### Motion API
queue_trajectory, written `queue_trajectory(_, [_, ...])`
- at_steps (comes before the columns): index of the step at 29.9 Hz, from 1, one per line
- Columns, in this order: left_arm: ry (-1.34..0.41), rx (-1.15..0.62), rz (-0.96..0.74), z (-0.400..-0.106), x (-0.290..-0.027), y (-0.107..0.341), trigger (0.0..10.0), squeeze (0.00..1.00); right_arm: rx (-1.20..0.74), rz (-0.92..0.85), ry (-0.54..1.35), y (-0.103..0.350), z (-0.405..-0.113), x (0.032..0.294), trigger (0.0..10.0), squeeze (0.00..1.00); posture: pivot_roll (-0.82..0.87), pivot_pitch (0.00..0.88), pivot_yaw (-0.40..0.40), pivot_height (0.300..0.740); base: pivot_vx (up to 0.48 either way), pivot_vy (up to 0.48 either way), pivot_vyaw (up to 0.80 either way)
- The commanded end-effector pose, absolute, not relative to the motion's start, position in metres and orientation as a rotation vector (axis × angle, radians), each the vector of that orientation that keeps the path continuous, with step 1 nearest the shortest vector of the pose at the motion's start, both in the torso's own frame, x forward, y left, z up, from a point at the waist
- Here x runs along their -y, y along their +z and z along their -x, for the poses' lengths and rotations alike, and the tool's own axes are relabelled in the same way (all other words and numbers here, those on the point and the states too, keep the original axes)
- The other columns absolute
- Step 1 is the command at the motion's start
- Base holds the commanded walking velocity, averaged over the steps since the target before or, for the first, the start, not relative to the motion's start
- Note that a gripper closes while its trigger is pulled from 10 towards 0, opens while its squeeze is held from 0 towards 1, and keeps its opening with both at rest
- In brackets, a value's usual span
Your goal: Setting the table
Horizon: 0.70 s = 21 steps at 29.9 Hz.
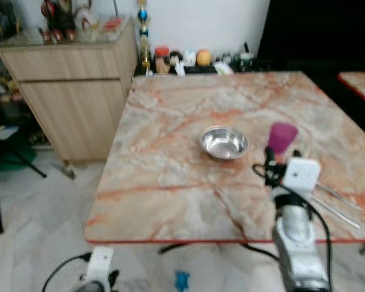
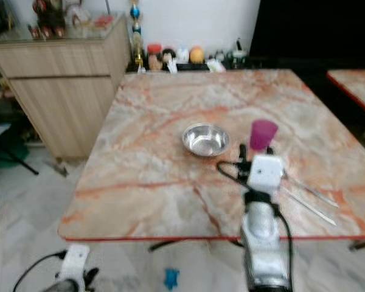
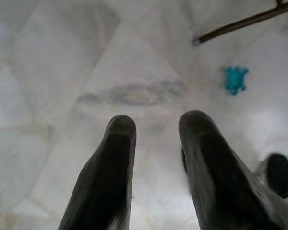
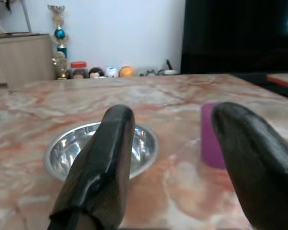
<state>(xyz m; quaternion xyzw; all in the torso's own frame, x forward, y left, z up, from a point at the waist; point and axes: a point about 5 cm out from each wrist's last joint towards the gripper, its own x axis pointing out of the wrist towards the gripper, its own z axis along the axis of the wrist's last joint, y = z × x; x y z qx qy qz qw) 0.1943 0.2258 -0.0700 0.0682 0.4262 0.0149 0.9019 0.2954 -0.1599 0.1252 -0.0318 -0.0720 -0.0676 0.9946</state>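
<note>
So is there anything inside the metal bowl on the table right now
No, the metal bowl shows only its bare shiny inside, with the purple cup standing apart beside it on the table.

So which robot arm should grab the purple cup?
The right. Its end effector is over the table, open, with the purple cup just ahead. The left end effector hangs low over the floor.

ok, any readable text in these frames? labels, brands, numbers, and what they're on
No text can be read in any view.
Jars and bottles by the wall past the table: any labels are too small and blurred to read.
Steel bowl, purple cup, chopsticks: no markings visible.
White box on the right arm's wrist: blank as far as can be seen.
</note>
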Motion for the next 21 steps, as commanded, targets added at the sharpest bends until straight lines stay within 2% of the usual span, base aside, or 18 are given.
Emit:
queue_trajectory(1, [0.013, -0.874, -0.138, -0.198, -0.219, -0.07, 10.0, 0.0, 0.141, 0.069, -0.159, 0.127, -0.296, 0.168, 10.0, 0.0, -0.04, 0.0, 0.011, 0.74, 0.281, 0.0, 0.0])
queue_trajectory(3, [0.012, -0.875, -0.138, -0.198, -0.218, -0.07, 10.0, 0.0, 0.138, 0.071, -0.155, 0.127, -0.297, 0.167, 10.0, 0.0, -0.04, 0.0, 0.011, 0.74, 0.281, 0.0, 0.0])
queue_trajectory(16, [-0.006, -0.866, -0.138, -0.202, -0.212, -0.069, 10.0, 0.0, 0.145, 0.011, -0.085, 0.14, -0.307, 0.16, 10.0, 0.0, -0.04, 0.0, 0.015, 0.74, 0.0, 0.0, 0.0])
queue_trajectory(17, [-0.006, -0.865, -0.138, -0.202, -0.212, -0.069, 10.0, 0.0, 0.135, -0.012, -0.071, 0.142, -0.31, 0.159, 10.0, 0.53, -0.04, 0.0, 0.017, 0.74, 0.0, 0.0, 0.0])
queue_trajectory(18, [-0.007, -0.867, -0.138, -0.202, -0.212, -0.069, 10.0, 0.0, 0.097, -0.025, -0.046, 0.142, -0.315, 0.158, 10.0, 1.0, -0.04, 0.0, 0.019, 0.74, 0.0, 0.0, 0.0])
queue_trajectory(21, [-0.01, -0.87, -0.139, -0.202, -0.212, -0.069, 10.0, 0.0, 0.013, 0.005, -0.036, 0.137, -0.324, 0.158, 10.0, 1.0, -0.05, 0.0, 0.021, 0.74, 0.0, 0.0, 0.0])
